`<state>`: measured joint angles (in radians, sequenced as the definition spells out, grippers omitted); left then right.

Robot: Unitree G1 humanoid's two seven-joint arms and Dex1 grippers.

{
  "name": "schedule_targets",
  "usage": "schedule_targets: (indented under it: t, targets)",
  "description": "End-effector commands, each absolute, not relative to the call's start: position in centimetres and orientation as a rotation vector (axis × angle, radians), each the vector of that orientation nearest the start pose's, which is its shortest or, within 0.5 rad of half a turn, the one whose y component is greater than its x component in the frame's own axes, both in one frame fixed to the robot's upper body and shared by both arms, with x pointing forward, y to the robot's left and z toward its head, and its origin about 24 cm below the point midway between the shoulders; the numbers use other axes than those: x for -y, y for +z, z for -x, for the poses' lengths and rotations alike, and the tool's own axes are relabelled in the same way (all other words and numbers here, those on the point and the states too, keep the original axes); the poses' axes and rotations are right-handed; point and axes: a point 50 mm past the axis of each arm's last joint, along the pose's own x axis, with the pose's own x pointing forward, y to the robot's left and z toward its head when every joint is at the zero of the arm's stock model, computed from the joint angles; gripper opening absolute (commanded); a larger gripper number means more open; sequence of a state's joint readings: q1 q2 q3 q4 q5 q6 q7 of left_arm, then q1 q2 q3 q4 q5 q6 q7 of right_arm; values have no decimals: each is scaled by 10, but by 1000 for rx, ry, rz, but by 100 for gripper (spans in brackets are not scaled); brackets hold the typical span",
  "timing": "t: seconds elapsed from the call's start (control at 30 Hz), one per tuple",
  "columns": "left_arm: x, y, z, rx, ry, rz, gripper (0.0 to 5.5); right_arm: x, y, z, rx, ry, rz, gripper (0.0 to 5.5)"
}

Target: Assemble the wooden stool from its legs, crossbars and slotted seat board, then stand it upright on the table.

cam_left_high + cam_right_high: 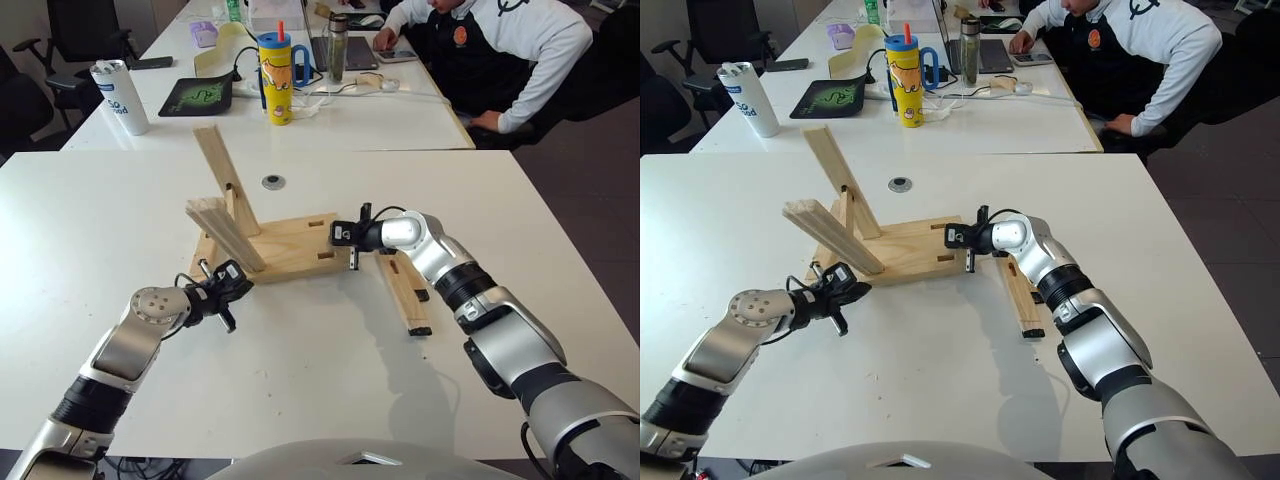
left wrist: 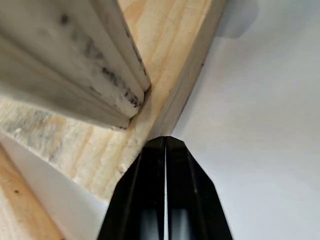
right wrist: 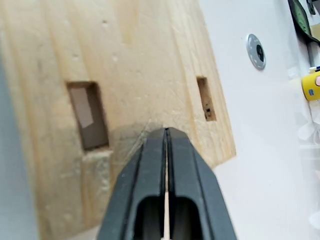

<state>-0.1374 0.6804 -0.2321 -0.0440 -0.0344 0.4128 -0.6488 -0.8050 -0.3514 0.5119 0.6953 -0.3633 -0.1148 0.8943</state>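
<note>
Pine seat board (image 1: 290, 250) lies flat on the white table (image 1: 100, 230), between both grippers. The left gripper (image 2: 165, 142), fingers together and empty, sits at the board's corner just below two leaning legs (image 1: 225, 215) (loosely seated, apparently). The right gripper (image 3: 166, 132), likewise closed on nothing, is poised between two slots (image 3: 89, 115). A shove from either gripper could topple the legs, and the right arm could sweep away the loose leg (image 1: 408, 295) beside its wrist. Bare tabletop lies on the near side of both grippers.
</note>
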Motion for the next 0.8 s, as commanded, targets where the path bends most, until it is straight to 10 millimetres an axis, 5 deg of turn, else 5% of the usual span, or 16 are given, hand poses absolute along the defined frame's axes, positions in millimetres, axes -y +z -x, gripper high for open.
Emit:
schedule_targets:
  t: [0.03,0.2,0.37,0.43,0.6,0.8]
  targets:
    - [-211,49,-276,-468,-640,-609,2,103,61,-306,-451,1520,957,0]
    - [-200,44,-281,-439,-642,-592,2,75,111,-314,-233,1425,593,0]
    - [-189,40,-283,-421,-643,-581,2,109,143,-372,-208,912,532,0]
    - [-186,40,-282,-417,-648,-575,2,126,138,-379,-257,827,655,0]
    - [-175,40,-283,-401,-665,-556,2,135,89,-348,-418,1034,898,0]
    - [-156,53,-299,-334,-681,-542,2,124,60,-317,-466,1207,897,0]
